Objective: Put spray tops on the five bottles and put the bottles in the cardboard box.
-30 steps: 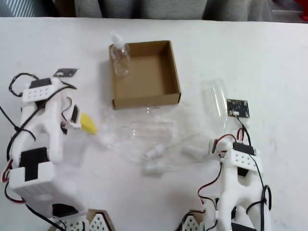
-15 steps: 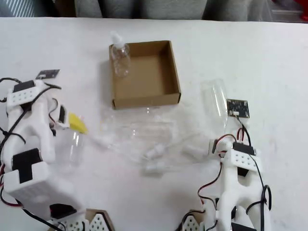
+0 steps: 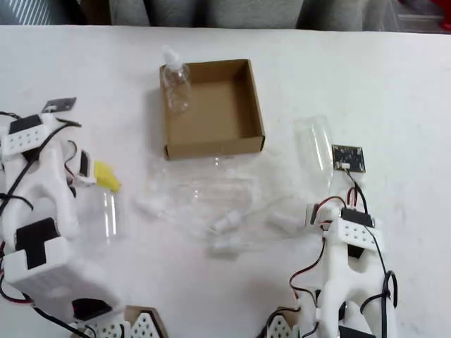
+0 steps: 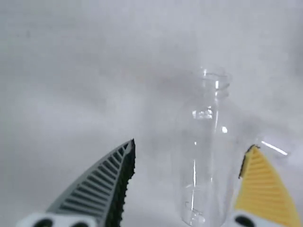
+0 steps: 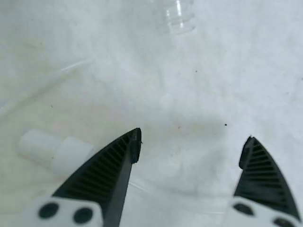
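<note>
Swung toward 9 o'clock since a second ago: my left arm, uncovering a capless bottle (image 3: 109, 215). Jaws of my left gripper (image 3: 95, 171) are apart, holding nothing. High view: the bottle is just beside my yellow finger (image 3: 106, 176) at its 6 o'clock, long axis 12–6, and 8 o'clock from the cardboard box (image 3: 211, 148). Wrist view: it sits between the fingers, hugging yellow, with the neck pointing away. Can't tell if it's standing or lying. The right gripper (image 5: 191, 139), also spread, is well apart at 3 o'clock. I'm nearer.

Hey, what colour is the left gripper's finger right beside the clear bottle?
Yellow; the ridged finger shows best in the left wrist view, beside the clear bottle.
</note>
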